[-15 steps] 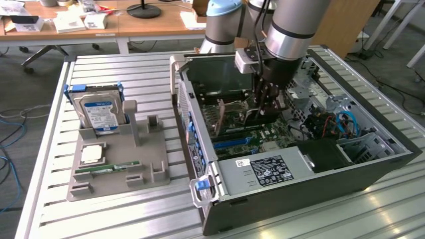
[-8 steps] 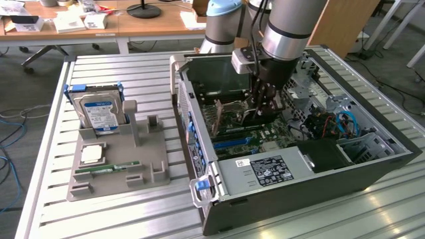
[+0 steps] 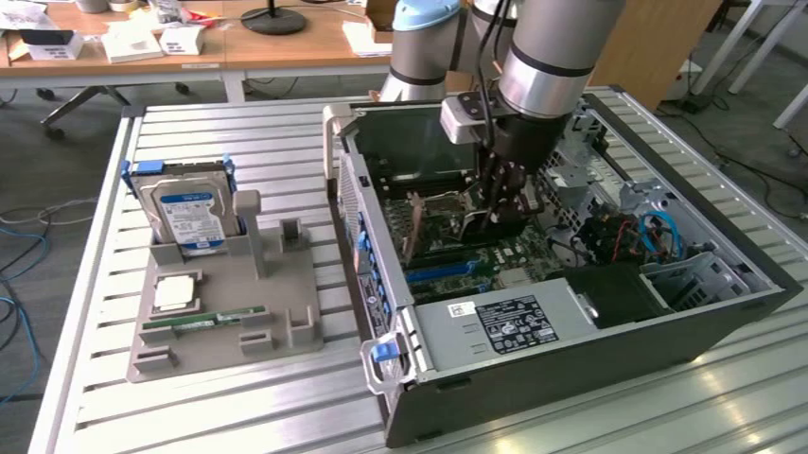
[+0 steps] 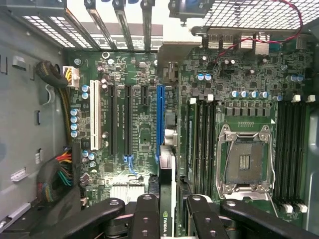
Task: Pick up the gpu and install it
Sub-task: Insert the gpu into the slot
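Black gripper (image 3: 497, 213) reaches down into the open computer case (image 3: 707, 312), jaws narrow and clamped on the gpu (image 4: 166, 209). Card is held on edge, upright, so its connector side points at the motherboard (image 4: 139, 149). In the wrist view the card sits between the two finger pairs and lines up lengthwise with the blue slot (image 4: 160, 119), just short of it; judged not seated yet. An edge-on hold makes sense: the slot takes the card only straight down. Empty CPU socket (image 4: 244, 164) lies off to the side, apart from the card.

Case lies on its side with the panel off, giving the arm access from above. It rests on a counter (image 3: 227, 416) of ribbed aluminium slats. At the exterior view's left a grey holder tray (image 3: 284, 326) carries a silver hard drive (image 3: 189, 213) standing upright and a green RAM stick (image 3: 202, 323) lying flat. Wooden desks (image 3: 303, 47) with papers stand behind; grey office floor, loose cables.
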Motion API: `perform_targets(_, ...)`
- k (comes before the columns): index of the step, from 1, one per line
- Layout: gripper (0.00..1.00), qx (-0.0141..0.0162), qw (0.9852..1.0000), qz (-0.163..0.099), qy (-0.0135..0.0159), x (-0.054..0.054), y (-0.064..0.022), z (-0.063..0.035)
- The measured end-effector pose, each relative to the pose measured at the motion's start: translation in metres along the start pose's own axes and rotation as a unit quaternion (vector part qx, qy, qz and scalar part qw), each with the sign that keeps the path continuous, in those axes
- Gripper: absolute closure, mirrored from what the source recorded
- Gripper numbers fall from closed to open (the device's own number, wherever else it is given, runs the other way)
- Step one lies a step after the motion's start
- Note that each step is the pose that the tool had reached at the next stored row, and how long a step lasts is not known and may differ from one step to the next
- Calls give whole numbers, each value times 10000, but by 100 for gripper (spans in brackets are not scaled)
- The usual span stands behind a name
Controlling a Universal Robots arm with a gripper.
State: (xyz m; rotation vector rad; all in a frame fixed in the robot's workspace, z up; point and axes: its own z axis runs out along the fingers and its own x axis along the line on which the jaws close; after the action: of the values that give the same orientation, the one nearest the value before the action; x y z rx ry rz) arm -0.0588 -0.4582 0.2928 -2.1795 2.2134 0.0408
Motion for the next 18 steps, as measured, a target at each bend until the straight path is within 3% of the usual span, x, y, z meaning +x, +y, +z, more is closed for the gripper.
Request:
perform_targets(7,74,0,10000,-1,0,15,11,-1)
perform_targets(18,74,0,10000,0,5,17,136,-1)
